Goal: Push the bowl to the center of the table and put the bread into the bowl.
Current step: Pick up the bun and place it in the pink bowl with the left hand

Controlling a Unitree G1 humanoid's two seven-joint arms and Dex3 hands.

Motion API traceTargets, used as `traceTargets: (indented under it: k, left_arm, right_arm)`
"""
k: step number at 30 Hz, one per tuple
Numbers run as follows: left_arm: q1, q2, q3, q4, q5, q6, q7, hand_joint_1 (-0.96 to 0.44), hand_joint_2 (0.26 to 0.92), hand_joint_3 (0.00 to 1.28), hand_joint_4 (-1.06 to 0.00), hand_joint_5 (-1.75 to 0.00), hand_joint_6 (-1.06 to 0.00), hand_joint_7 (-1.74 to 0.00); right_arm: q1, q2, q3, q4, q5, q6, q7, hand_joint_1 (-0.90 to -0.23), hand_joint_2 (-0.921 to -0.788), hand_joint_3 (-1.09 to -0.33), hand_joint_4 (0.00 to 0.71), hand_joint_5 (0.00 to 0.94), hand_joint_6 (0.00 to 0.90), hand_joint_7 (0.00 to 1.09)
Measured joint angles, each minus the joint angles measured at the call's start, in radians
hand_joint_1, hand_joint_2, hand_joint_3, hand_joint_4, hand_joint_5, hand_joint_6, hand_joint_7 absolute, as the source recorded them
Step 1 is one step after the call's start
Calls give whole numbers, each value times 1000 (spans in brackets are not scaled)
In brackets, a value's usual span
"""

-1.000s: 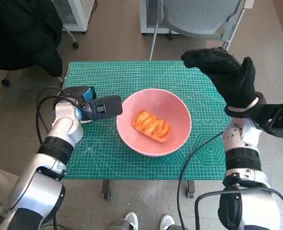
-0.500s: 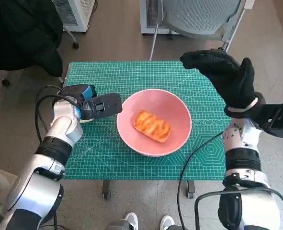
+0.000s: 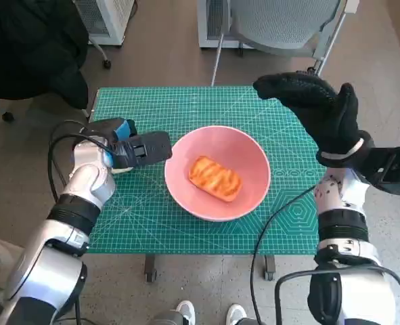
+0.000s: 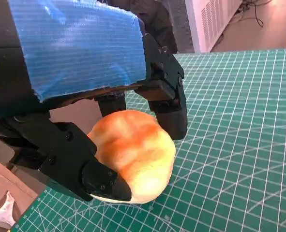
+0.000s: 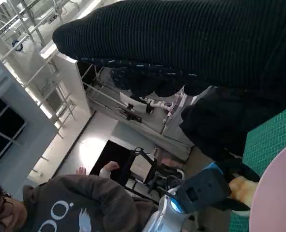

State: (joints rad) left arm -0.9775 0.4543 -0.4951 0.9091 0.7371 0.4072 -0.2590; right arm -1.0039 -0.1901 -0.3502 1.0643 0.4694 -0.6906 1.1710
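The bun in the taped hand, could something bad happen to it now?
Maybe. The left hand holds the bun low over the mat, beside the bowl, so it could bump the rim going in. The bowl already holds a bread, so the bun might land on it and roll out. The grip looks firm, so it shouldn't slip.

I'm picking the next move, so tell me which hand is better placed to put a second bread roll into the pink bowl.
Left. The left hand already holds a golden bread roll just beside the pink bowl's rim. The right hand hangs raised above the green mat, holding nothing. One striped bread is already inside.
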Motion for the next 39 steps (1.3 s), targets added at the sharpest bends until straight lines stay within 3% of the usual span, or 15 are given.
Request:
traceTargets:
  k: [7, 14, 24, 33, 34, 36, 37, 39]
  left_arm:
    - [5, 13, 4, -47, 0, 18, -26, 2, 874, 202, -558, -1461, -677, -974]
    - [34, 43, 10, -201, 4, 78, -97, 2, 870, 201, -581, -1435, -675, -981]
    - [99, 119, 40, -573, 46, 190, -235, 2, 913, 109, -566, -1379, -696, -1013]
    - [191, 171, 128, -906, 54, 189, -246, 6, 887, 122, -618, -1421, -768, -834]
    - [205, 175, 143, -948, 53, 181, -245, 5, 885, 127, -621, -1382, -744, -903]
    - [227, 179, 165, -1017, 52, 164, -243, 4, 739, 411, -619, -1347, -674, -1132]
    - [237, 180, 176, -1049, 51, 153, -241, 4, 697, 491, -619, -1340, -658, -1190]
    - [247, 179, 193, -1109, 51, 127, -235, 6, 673, 517, -623, -1412, -719, -1041]
  right_arm:
    - [0, 0, 0, 0, 0, 0, 0, -710, -921, -799, 198, 2, 267, 3]
    - [0, 1, 0, 0, 0, 1, 0, -710, -921, -799, 200, 3, 267, 3]
    - [0, 2, 0, 0, -1, 0, -1, -714, -921, -798, 202, 2, 267, 3]
    - [-1, 2, 0, 1, -1, 0, -4, -712, -921, -795, 207, 4, 269, 4]
    - [-1, 2, 0, 1, -1, 0, -5, -712, -921, -795, 207, 4, 269, 4]
    - [-1, 2, 0, 2, -1, 0, -7, -713, -921, -794, 209, 4, 268, 3]
    - [-1, 2, 0, 2, -1, 0, -8, -713, -921, -794, 209, 4, 268, 3]
    - [-1, 2, 0, 4, -1, 1, -9, -713, -921, -794, 210, 4, 267, 2]
